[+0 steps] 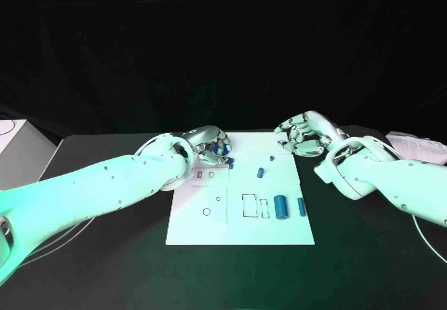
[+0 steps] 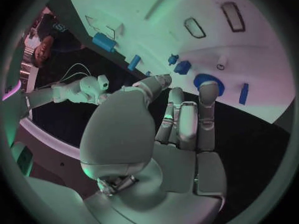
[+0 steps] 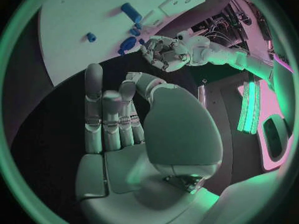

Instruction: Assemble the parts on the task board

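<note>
Both arms reached over the task board [image 1: 240, 219] on the table [image 1: 373, 258].
Our left hand [image 1: 210, 143] touched a blue part [image 1: 221, 148], grip unclear; our right hand [image 1: 305, 134] hovered empty, fingers apart, ready to help.

A black table [image 1: 112, 258] fills the foreground, lit by a greenish wash. Behind the table hangs a dark curtain [image 1: 223, 58], creased in soft vertical folds. Just off the table's left edge stands a white cabinet [image 1: 20, 152]. On the table's far right corner lies a folded white cloth [image 1: 416, 146].
</note>
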